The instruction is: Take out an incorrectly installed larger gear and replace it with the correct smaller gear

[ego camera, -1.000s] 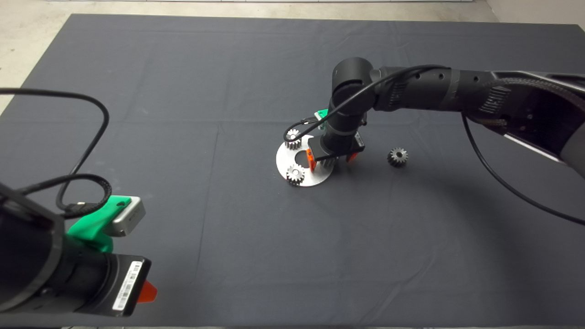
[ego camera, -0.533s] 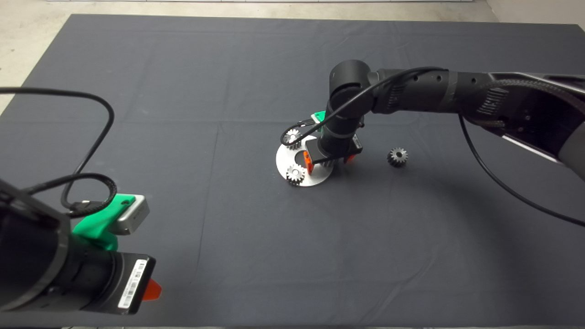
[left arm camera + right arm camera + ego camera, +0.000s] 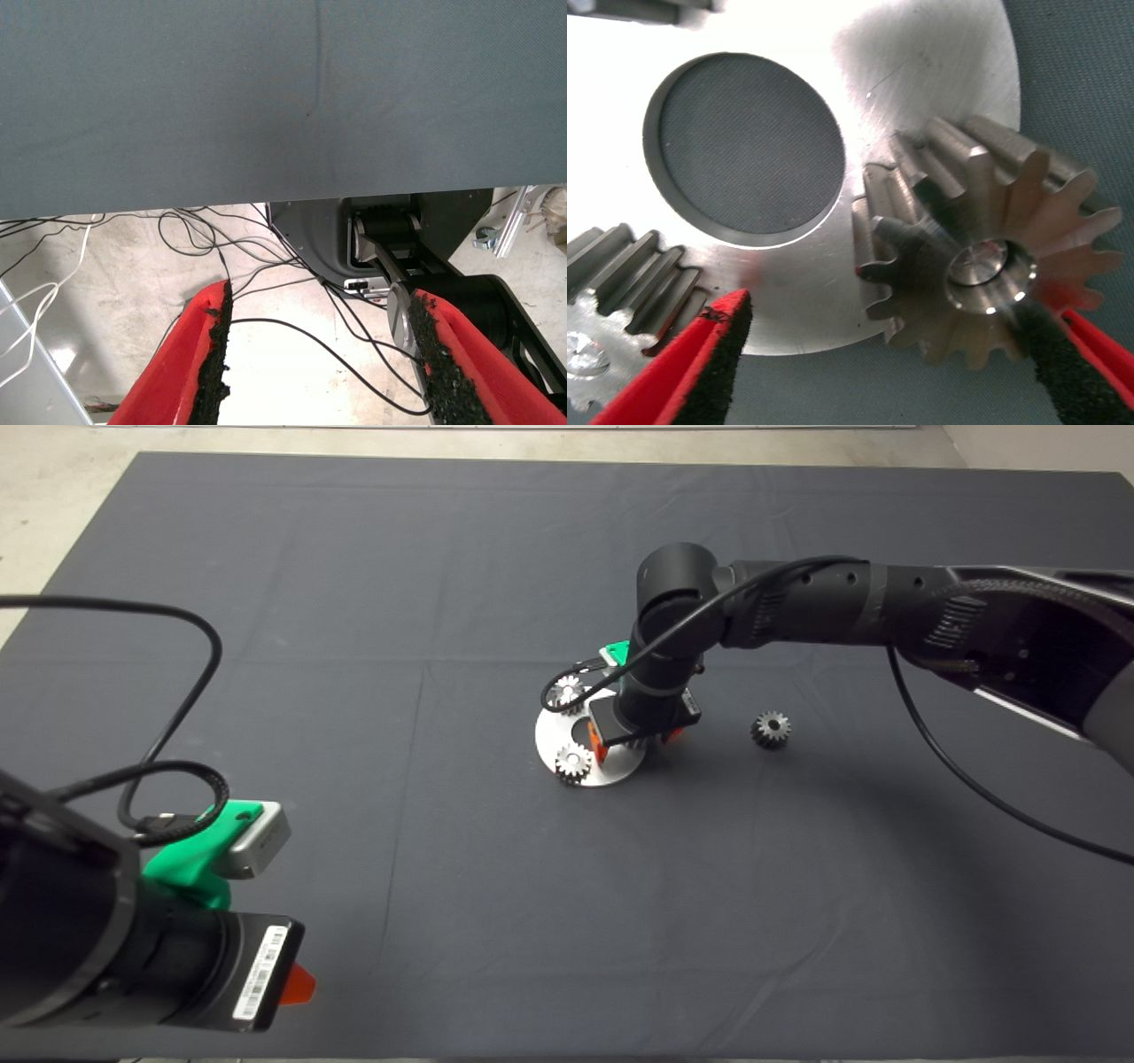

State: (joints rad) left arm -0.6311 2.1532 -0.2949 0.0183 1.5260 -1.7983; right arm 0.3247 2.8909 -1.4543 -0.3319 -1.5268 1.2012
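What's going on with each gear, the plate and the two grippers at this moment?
Larger gear: on the plate's edge, between the open right gripper's fingers, not gripped.
Smaller gear: lying loose on the mat, right of the plate.
Silvery gears: seated on the plate.
Plate: flat on the mat.
Right gripper: open, around the larger gear.
Left gripper: open, parked at the mat's lower left.

Overhead head view; right wrist close above plate point(image 3: 921, 80), apparently shared.

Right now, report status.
Right gripper open, straddling the big dark-grey steel gear on the round silver plate. Small dark gear waits on mat. Left gripper open, parked.
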